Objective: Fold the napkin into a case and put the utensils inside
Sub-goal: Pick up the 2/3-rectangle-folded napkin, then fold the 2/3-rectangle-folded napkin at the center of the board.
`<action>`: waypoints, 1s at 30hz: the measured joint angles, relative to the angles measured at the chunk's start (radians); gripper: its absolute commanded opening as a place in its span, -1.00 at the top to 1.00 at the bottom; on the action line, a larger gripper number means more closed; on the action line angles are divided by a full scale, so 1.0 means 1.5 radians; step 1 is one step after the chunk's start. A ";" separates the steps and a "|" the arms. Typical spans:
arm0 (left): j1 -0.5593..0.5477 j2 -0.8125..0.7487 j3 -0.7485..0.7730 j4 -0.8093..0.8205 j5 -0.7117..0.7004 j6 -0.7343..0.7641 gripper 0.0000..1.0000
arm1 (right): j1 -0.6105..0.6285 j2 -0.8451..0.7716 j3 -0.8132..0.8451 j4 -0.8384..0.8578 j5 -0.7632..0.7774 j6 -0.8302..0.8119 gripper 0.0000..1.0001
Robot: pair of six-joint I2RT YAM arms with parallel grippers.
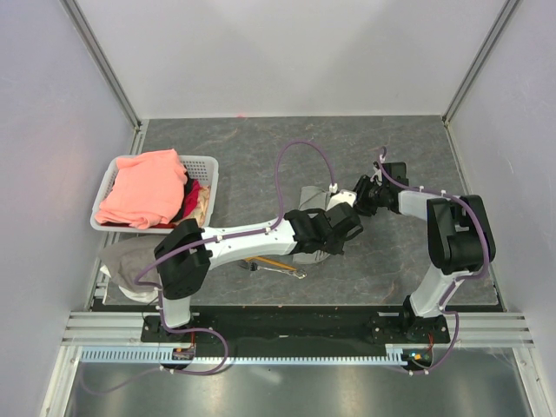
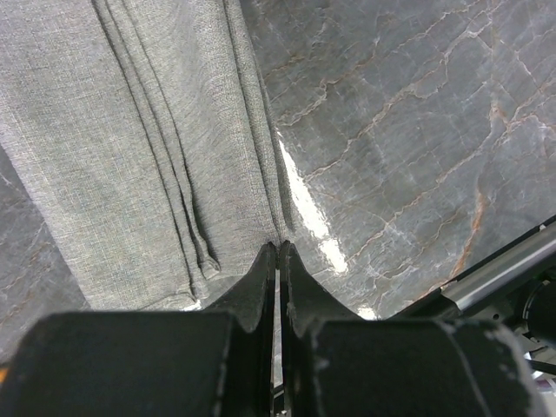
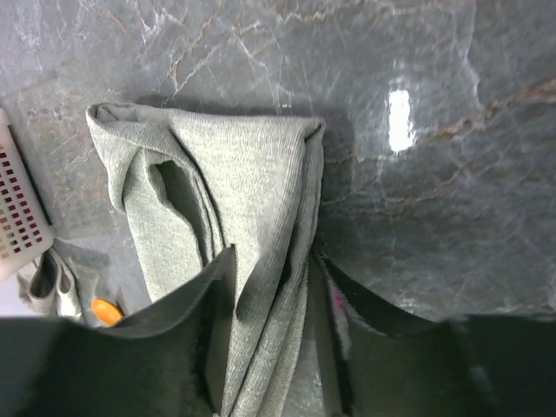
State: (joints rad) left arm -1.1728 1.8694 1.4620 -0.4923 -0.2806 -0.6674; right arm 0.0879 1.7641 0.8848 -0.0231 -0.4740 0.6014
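Tip for this fold: the right gripper [image 3: 272, 261] sits half-wide astride the napkin [image 3: 226, 182] near mid-table, cloth between its fingers but not visibly squeezed. I'd close fully before pulling, so every layer comes along. The left gripper [image 2: 278, 250] is shut well above the folded edge — don't use it as the anchor. Only the right wrist view shows the gaping fold at the far end — the top view buries it under the arms.
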 measured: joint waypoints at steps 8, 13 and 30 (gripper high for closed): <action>0.008 0.000 -0.010 0.023 0.047 0.002 0.45 | 0.000 0.004 0.013 0.006 0.003 -0.015 0.94; 0.047 -0.022 -0.051 0.061 0.123 0.002 0.33 | 0.000 0.007 0.015 0.006 0.002 -0.017 1.00; 0.298 0.112 -0.042 0.265 0.279 -0.004 0.82 | 0.018 0.020 0.066 -0.052 0.063 -0.043 1.00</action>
State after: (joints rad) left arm -0.7258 2.0373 1.3991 -0.0952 0.1383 -0.6739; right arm 0.1150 1.7943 0.9840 -0.1013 -0.3790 0.5373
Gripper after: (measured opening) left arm 0.098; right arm 0.011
